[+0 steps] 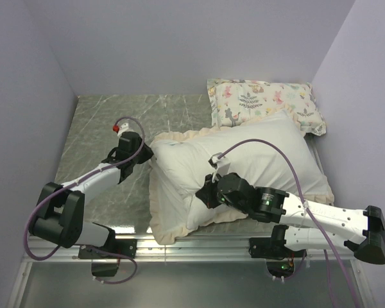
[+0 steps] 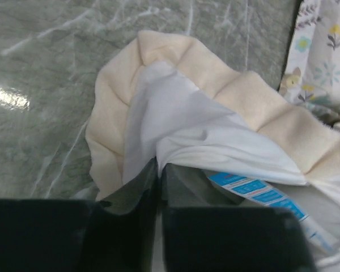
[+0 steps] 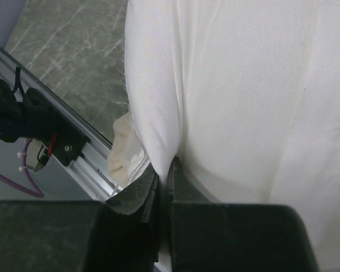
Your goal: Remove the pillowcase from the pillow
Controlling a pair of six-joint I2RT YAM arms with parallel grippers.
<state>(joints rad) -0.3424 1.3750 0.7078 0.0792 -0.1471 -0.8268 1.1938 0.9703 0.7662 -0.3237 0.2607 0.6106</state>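
The large white pillow lies across the table's middle. The pillowcase is spread under and round it, white inside up, with its cream ruffled border showing along the edges; its dark grey outside is hidden. My left gripper is shut on the pillowcase's white fabric at the far left corner, just inside the ruffle. My right gripper is shut on a pinched fold of white fabric at the pillow's near left side. A blue-printed label lies beside the left fingers.
A small animal-print pillow lies at the back right, touching the big pillow; it also shows in the left wrist view. Grey marble tabletop shows on the left. A metal rail runs along the near edge. Walls enclose three sides.
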